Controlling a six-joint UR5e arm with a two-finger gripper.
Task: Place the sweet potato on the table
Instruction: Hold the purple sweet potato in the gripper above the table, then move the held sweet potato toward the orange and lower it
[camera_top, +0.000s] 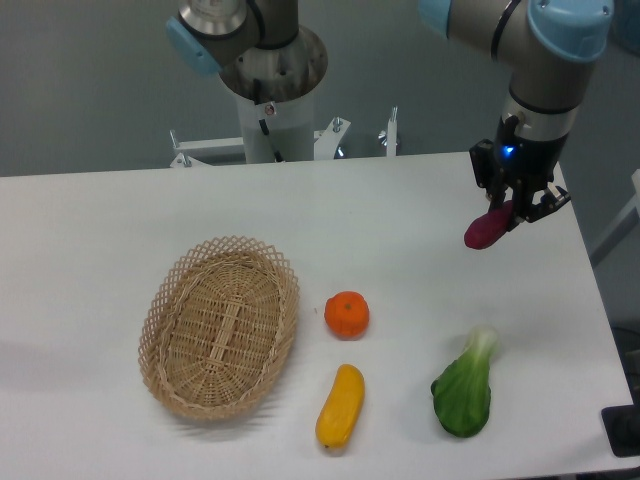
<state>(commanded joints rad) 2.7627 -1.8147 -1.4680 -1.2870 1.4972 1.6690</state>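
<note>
Basket: seen far left of the sweet potato, resting on the table.
Orange fruit: placed between basket and sweet potato, lower down.
Sweet potato: held above the table's right part, long axis tilted, free end pointing down-left.
Gripper: jaws are closed on the tuber's upper end; a straight lowering is judged needed.

A plain grey-green wall stands behind, evenly lit, with a metal frame at its foot.

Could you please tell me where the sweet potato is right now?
The sweet potato is held in the gripper, above the table's far right part as the camera sees it, well beyond the bok choy and orange.
</note>
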